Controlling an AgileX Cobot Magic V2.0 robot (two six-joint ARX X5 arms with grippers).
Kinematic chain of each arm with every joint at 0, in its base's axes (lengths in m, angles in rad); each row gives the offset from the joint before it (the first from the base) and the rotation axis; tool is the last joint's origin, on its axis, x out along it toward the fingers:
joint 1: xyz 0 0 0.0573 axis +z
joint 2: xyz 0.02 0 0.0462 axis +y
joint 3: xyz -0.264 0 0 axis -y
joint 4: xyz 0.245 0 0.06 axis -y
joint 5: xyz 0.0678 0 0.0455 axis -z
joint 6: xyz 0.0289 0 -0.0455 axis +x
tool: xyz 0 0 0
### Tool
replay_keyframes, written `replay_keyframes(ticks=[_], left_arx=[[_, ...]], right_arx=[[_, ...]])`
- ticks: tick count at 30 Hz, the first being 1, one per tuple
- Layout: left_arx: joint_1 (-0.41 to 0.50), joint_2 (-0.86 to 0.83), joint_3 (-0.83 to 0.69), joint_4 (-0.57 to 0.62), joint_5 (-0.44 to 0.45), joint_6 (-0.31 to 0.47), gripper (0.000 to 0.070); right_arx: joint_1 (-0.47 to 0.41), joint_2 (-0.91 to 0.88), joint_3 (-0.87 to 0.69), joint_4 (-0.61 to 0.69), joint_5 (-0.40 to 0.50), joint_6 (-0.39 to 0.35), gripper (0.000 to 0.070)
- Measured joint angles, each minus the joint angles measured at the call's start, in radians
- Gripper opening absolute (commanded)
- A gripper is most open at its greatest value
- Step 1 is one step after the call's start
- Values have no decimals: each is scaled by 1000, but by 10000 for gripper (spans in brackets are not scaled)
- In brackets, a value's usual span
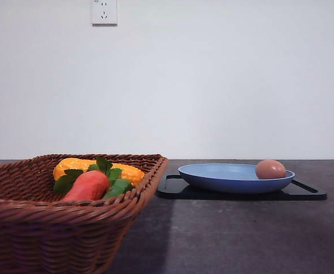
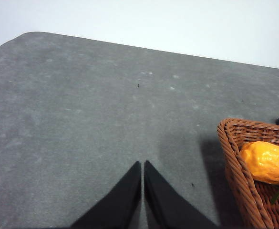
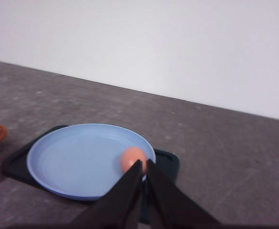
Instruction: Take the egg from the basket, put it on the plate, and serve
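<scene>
While the egg [image 1: 270,169] rests inside the blue plate [image 1: 224,177] near its right rim, right of centre in the front frame, the plate sits on a flat black tray [image 1: 306,192] on the grey tabletop [image 1: 229,240]. At lower left stands the wicker basket [image 1: 52,228], holding a corn cob [image 1: 78,166] and a carrot [image 1: 88,186] with green leaves. Seen from its wrist, the right hand [image 3: 144,167] has its fingers together, empty, tips lined up with the egg. Similarly, the left hand [image 2: 142,167] is closed over bare tabletop beside the basket.

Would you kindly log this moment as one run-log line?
egg: on plate | plate: on tray | left gripper: shut | right gripper: shut
</scene>
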Motion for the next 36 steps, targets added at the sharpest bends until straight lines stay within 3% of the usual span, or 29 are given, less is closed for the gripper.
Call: replay_keyframes(ticks=[13,36], left_arx=[[0,0,0,0,0,0,0],[0,0,0,0,0,0,0]], right_arx=[[-71,-132,-8,-292,0,78,0],[-71,-131,-8,-290,9,114,0]])
